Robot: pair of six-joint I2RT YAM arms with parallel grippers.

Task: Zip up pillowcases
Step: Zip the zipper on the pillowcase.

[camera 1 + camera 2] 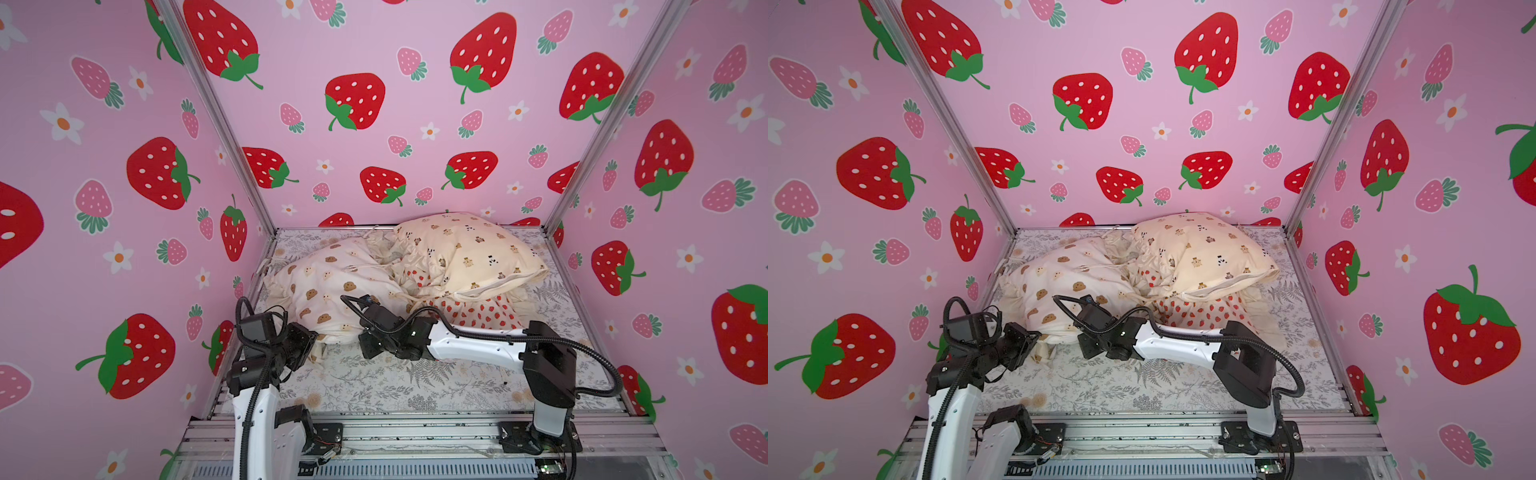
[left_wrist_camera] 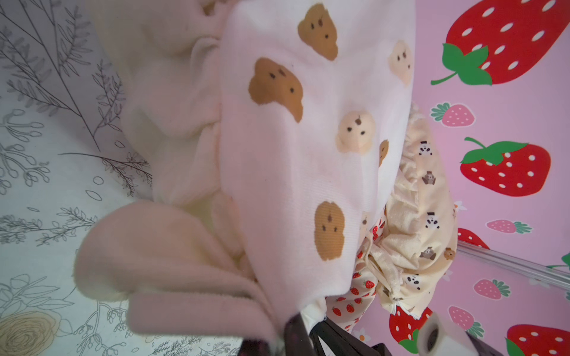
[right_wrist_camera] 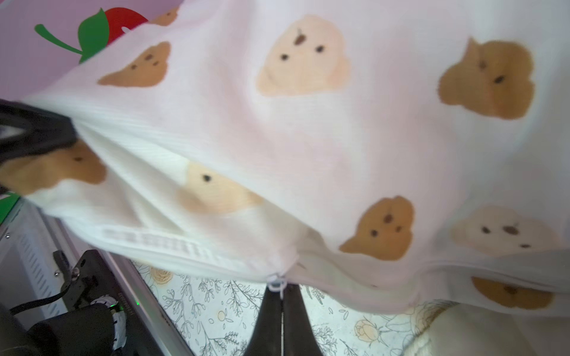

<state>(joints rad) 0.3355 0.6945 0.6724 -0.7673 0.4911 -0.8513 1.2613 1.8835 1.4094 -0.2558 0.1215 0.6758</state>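
Where the bear-face pillowcase lies at the left of the fern-printed surface, its near corner is pinched by the left pincer, which is closed narrowly on the fabric. Further right, its small white zipper pull is gripped by the right pincer, jaws pressed together. At the right, the strawberry pillowcase is partly overlain by the bears-and-pandas pillowcase.

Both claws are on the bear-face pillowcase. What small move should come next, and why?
Probably draw the right claw, shut on the zipper pull, along the seam toward the left claw. The bear-face pillowcase appears to gape between them, and the left claw pinches its edge, which should anchor it.
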